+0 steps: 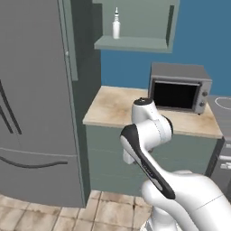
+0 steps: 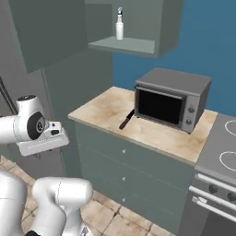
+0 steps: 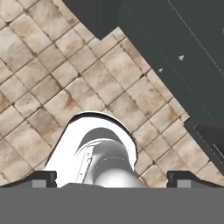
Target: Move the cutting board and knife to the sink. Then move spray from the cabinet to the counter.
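1. Spray bottle [image 1: 116,25]: it is seen standing upright on the open shelf of the grey-green wall cabinet [image 1: 135,43], above and to the left of the toaster oven [image 1: 179,88]. Nothing else is seen on that shelf.
2. The bottle is judged light and rigid, with a smooth plastic body that could slip or tip if nudged. A hold across the wider lower body is advised, since the slim neck and trigger nozzle offer poor purchase.
3. A knife [image 2: 126,120] is seen lying flat on the surface [image 2: 106,110], its blade end just in front of the toaster oven's left corner and its dark handle pointing toward the front edge. It is judged stiff, thin and low-lying, so the handle is the place to be taken hold of.
4. No cutting board can be made out on the surface beside the toaster oven.
5. The gripper [image 3: 112,178] is held wide open with nothing between its fingertips [image 3: 43,178]; it is pointed down at the tiled floor [image 3: 39,78], well below and left of the toaster oven.
6. The toaster oven's door is closed and its dark window gives no view of any contents.
7. A stove top [image 2: 223,143] is seen touching the surface to the right of the toaster oven.
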